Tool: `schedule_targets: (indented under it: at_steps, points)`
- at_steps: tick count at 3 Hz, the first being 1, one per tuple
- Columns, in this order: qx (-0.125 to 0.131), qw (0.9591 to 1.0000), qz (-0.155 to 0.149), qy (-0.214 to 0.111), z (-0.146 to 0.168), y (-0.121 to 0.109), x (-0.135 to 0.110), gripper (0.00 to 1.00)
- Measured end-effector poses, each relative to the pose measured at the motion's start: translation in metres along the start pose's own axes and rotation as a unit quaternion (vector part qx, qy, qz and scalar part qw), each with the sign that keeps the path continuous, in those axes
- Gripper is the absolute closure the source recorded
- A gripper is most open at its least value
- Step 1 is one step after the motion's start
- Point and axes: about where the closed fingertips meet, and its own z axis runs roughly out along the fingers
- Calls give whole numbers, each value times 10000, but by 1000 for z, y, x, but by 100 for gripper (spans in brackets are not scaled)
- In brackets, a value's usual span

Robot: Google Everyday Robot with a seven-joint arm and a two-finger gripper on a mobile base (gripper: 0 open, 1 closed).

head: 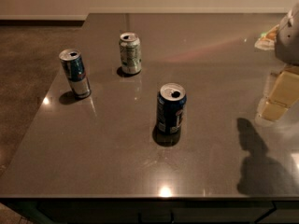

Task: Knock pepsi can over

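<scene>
Hovering over the right side of the dark grey glossy tabletop [117, 171], my gripper [276, 101] hung well apart from every can, and it was spread wide open. The dark navy pepsi can [171, 108] with its silver top stood upright to my gripper's left, the nearest of three. Farther left stood a pale silver-green can [130, 53] and a slim blue-and-silver can [74, 73].

The gripper [276, 101] shows at the three o'clock edge of the view, partly cut off by the frame. It is pale cream-yellow, made of blocky, flat-faced segments. Above it, toward two o'clock, sits a rounded, smooth light-grey housing [288, 37].
</scene>
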Motion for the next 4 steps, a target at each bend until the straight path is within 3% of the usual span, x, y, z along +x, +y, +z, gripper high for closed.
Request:
schedule_targets:
  at_steps: [2,4]
  points:
    - [-108,9999,24,-81,1,-2,-3,0]
    - [-342,9953,12,-910,32,15,-45,0]
